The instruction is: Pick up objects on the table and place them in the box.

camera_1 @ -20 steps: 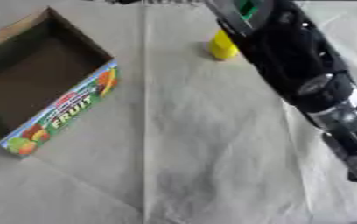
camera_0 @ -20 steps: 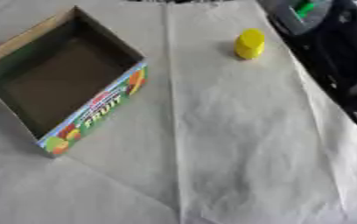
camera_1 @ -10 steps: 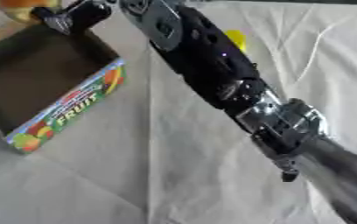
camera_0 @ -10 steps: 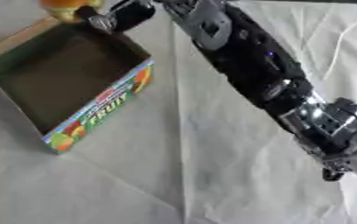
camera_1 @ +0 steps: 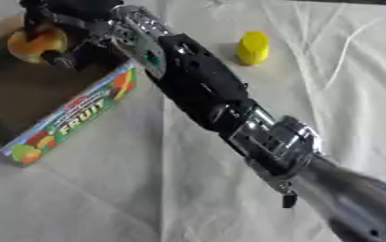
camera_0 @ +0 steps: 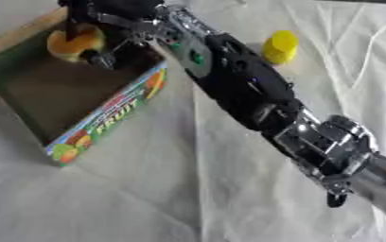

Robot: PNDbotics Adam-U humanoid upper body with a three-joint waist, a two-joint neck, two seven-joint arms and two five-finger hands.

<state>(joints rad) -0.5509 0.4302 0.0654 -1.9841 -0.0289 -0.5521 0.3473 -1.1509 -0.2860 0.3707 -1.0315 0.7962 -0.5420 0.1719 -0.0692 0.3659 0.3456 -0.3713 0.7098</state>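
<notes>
the right hand (camera_0: 105, 21) reaches across from the right and hangs over the open box (camera_0: 43, 101), its fingers (camera_0: 79, 19) curled around an orange fruit (camera_0: 72, 43). the fruit sits above the box's far end, just inside the rim. a good release here means lowering it well below the walls before the fingers uncurl, so it can't roll out. a yellow piece (camera_0: 280, 46) waits on the worktop (camera_0: 146, 189), well apart. the left hand isn't visible.

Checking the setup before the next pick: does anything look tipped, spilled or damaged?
Nothing stands out. The box sits flat and open, the right hand holds an orange-yellow object over it, and the yellow object stands upright on the cloth.
</notes>
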